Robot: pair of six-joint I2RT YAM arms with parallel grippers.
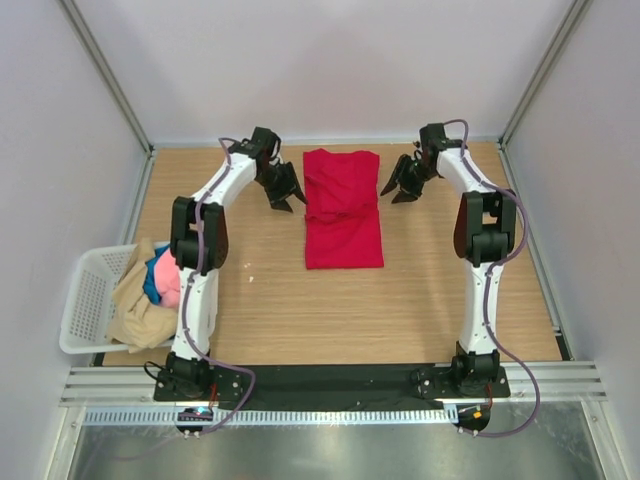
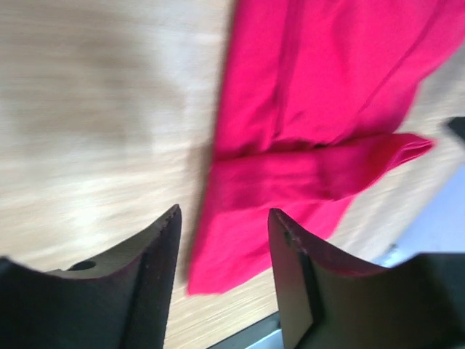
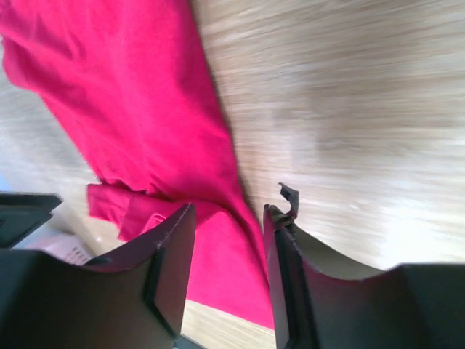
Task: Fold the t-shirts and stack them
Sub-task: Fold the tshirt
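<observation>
Red t-shirt (image 1: 343,210) lies part-folded mid-worktop (image 1: 270,310), its far half doubled over and rumpled. Left jaws and right jaws hang either side of it, both parted and holding nothing. Risk imo: a grab catching only the top layer drags that loose flap, and the fold goes crooked.

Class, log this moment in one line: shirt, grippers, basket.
red t-shirt: partly folded | left gripper: open, beside it | right gripper: open, beside it | basket: holds other shirts

Bright, even overhead light throws only soft shadows on the pale wooden worktop (image 1: 420,310). Both my wrist views are blurred, glare whitening the wood.
</observation>
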